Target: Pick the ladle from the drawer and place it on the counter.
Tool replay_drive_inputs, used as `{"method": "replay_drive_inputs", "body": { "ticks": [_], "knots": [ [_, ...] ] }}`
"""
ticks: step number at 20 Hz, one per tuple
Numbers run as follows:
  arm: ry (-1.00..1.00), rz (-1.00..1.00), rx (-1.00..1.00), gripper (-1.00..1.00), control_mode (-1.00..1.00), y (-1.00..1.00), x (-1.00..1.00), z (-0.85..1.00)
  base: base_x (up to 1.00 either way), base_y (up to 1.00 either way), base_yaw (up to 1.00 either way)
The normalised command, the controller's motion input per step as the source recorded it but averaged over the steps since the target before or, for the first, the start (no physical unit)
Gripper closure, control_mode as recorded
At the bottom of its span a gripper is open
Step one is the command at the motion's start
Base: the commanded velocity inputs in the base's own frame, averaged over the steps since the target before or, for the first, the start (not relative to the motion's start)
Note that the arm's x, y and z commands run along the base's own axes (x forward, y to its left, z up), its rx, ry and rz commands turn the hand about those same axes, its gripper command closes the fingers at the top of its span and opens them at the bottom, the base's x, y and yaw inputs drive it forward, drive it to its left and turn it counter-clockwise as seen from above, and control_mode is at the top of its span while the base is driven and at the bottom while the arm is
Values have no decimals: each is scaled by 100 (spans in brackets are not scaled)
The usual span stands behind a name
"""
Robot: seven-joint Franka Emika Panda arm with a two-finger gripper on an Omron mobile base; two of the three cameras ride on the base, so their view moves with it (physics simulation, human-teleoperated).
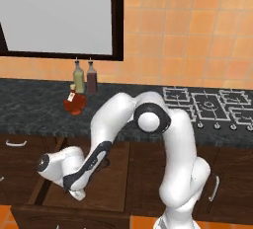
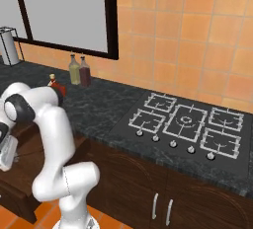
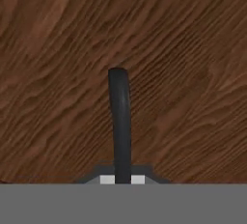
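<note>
Nearest the hand camera, the ladle handle runs up from between your gripper tips, jaws narrowed on it, just over the drawer floor. Lift straight up, clear the drawer's walls, then swing toward the counter behind the drawer.

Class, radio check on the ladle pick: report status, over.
Gripper low in the open drawer, fingers either side of the ladle handle; closure unclear. Ladle lies on the drawer floor. Nothing seen in the way; bottles stand back on the counter.
</note>
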Motion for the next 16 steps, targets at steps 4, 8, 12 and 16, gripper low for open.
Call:
{"method": "replay_drive_inputs", "body": {
  "ticks": [4,8,12,16],
  "knots": [
    [-39,-19,10,100,-100,-43,-59,100,0,0,0],
    [-39,-20,8,100,-100,-36,2,100,0,0,0],
    [-29,-14,13,100,-100,-43,36,100,0,0,0],
    [-15,-10,18,100,-100,-34,42,100,0,0,0]
  ]
}}
